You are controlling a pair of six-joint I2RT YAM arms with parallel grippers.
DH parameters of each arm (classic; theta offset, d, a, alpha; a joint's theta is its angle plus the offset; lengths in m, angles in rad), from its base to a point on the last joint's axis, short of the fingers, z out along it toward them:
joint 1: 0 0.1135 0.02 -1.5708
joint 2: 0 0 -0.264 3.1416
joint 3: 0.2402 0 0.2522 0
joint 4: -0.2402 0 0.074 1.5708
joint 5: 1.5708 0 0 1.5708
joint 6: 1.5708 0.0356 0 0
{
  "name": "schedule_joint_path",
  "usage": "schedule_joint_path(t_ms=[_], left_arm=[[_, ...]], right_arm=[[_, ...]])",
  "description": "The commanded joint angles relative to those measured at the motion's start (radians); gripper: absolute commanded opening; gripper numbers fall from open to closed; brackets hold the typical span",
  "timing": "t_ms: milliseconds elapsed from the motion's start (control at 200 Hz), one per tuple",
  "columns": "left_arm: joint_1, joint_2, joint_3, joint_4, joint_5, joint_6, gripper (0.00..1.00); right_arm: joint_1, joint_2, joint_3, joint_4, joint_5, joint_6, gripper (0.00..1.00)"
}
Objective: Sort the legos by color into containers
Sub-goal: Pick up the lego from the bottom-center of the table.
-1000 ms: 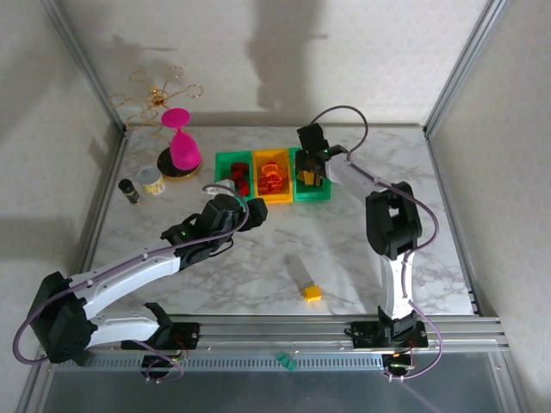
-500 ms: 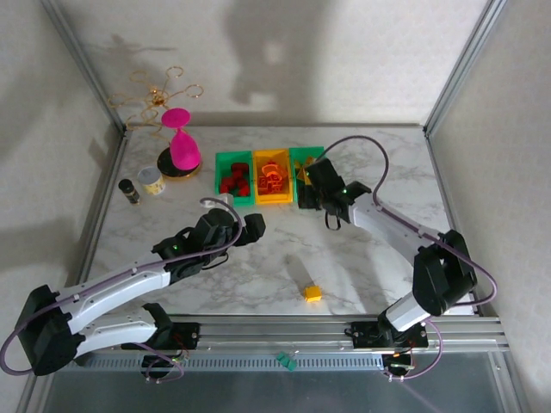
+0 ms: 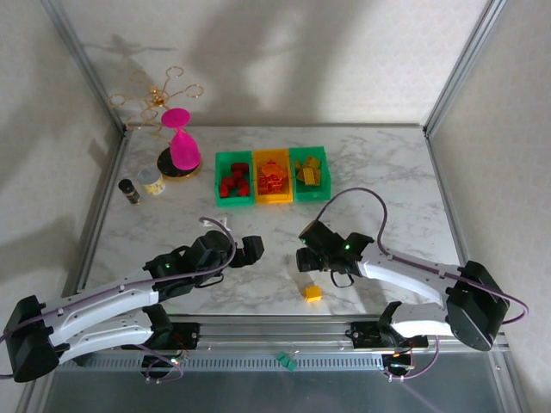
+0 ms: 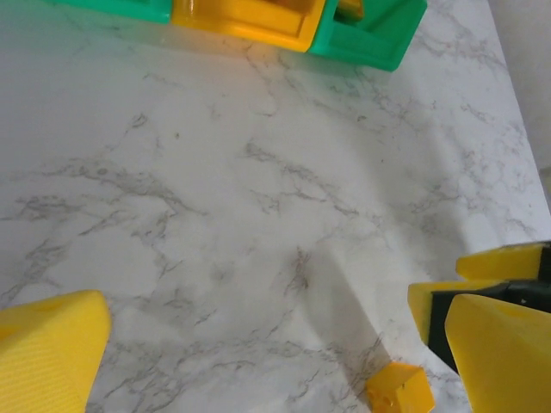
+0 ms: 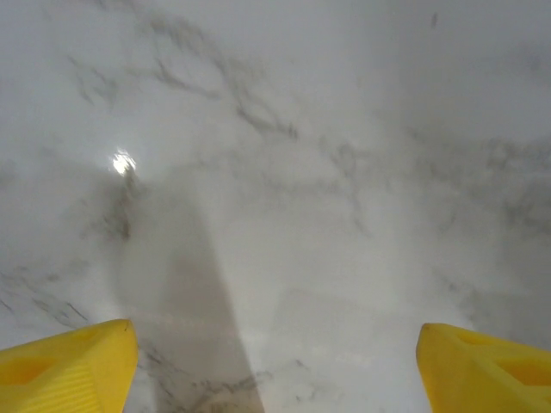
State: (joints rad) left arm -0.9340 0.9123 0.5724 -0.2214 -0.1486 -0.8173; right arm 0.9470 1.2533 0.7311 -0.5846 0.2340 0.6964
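Overhead, finds the three containers in a row, walls touching, at 12 o'clock of the table (image 3: 387, 172) middle: a green bin (image 3: 234, 204) with red legos (image 3: 234, 182), a yellow-orange bin (image 3: 274, 200) with orange legos (image 3: 273, 179), and a second green bin (image 3: 312, 198) with yellow legos (image 3: 310, 172). Leaves a narrow band of bare marble between their far walls and the far edge.

Spots one loose yellow brick (image 3: 312, 293) at 5 o'clock of the middle, near the metal rail (image 3: 258, 331) along the near edge but apart from it.

Places the left gripper (image 3: 250, 249) at 7 o'clock of the middle, fingers (image 4: 52, 353) spread wide and clamped on nothing. Shows, from its wrist camera, pale marble between them and the loose brick low at 5 o'clock, just beside the right-hand finger.

Places the right gripper (image 3: 306, 258) at 12 o'clock of the loose brick, near it but apart, jaws likewise parted and holding nothing. Shows, between its yellow fingertips (image 5: 65, 361), veined marble and a lamp glint.

Keeps a bare strip between the two grippers. Offers broad open marble from 1 to 4 o'clock, out to the right edge under the slanting frame post (image 3: 461, 69). Crowds the 10 o'clock corner with a pink hourglass object (image 3: 182, 148), two small jars (image 3: 152, 181) and a gold wire stand (image 3: 159, 90), well apart from both grippers.
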Motion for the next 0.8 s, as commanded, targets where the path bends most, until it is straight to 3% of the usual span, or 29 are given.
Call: schedule_joint_path(t_ms=[0, 260, 626, 791], left_arm=[[-0.019, -0.013, -0.023, -0.036, -0.003, -0.034, 1.0], [-0.042, -0.023, -0.078, -0.017, -0.03, -0.085, 1.0], [-0.051, -0.013, -0.071, -0.035, -0.04, -0.077, 0.99], [-0.05, -0.011, -0.067, -0.036, -0.053, -0.068, 1.0]], right_arm=[[0.076, -0.024, -0.045, 0.01, -0.011, 0.11, 0.86], [0.217, 0.023, -0.11, 0.061, -0.021, 0.24, 0.84], [0.269, 0.142, -0.071, 0.039, -0.027, 0.278, 0.67], [0.27, 0.144, -0.062, 0.016, -0.008, 0.29, 0.54]])
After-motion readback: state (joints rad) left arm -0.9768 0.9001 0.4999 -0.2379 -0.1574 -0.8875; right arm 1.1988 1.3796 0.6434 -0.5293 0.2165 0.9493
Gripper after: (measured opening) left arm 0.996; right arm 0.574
